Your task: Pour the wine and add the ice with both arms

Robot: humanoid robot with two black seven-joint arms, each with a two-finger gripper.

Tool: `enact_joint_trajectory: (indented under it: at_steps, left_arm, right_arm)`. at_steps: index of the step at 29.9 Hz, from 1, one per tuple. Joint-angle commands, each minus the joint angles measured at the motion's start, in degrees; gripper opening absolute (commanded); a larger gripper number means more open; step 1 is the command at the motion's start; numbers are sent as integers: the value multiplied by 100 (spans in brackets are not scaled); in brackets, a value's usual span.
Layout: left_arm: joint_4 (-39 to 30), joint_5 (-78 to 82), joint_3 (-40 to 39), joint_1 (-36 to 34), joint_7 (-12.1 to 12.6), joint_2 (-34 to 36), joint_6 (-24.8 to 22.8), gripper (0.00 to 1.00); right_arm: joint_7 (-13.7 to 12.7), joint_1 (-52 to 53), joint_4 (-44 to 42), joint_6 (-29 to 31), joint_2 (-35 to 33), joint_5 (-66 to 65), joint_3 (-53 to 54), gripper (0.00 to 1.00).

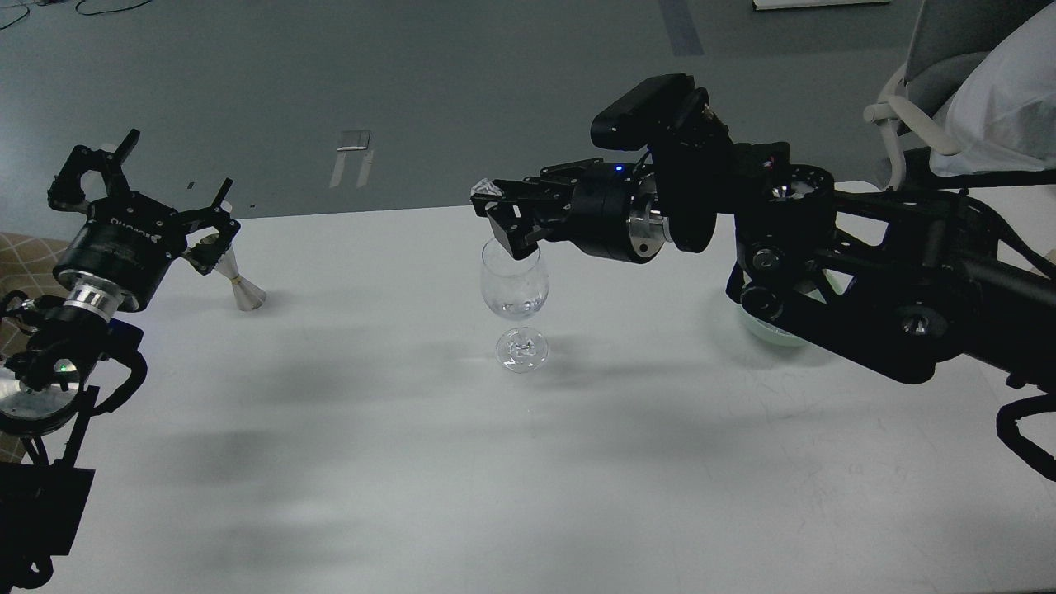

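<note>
A clear wine glass (514, 289) stands upright mid-table with a little clear wine in its bowl. My right gripper (493, 206) is shut on one clear ice cube (487, 189) and hovers just above the glass's rim. My right arm (825, 256) hides most of the green bowl (763, 332); the heap of ice in it is hidden. My left gripper (157, 186) is open and empty at the table's left edge, beside a steel jigger (231, 276).
The white table (528, 462) fills the lower view, its far edge running behind the glass. A chair with white cloth (982, 91) stands at the far right. Grey floor lies beyond.
</note>
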Motion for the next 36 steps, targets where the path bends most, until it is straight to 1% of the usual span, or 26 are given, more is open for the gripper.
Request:
enact_joint_trajectory:
  at_steps: [1,4,7,14,25,30,32,36]
  left_arm:
    - [4,0,1,0,2,-15,-5,98]
    - [4,0,1,0,2,-32,-5,98]
    - [4,0,1,8,2,-24,-5,98]
    - [4,-9,-8,8,2,-6,-5,98]
    - [4,0,-34,52,2,-6,4,98]
    - [4,0,-34,52,2,-6,4,98]
    - [4,0,-34,52,2,-6,4,98]
    - [4,0,-34,52,2,-15,4,98]
  right_arm:
    - [-136,16,-298,1,261,-47,-109,16]
    - [-216,-2,-500,-8,489,-222,-118,16]
    - [-234,7,-606,1,613,-398,-231,16]
    - [-234,24,-572,1,605,-399,-390,17]
    - [-234,-28,-475,1,376,-381,-408,20]
    - [-234,-64,-466,1,341,-381,-443,22]
    - [-234,-63,-475,1,341,-381,-443,25]
    - [-234,-63,-466,1,332,-381,-443,27]
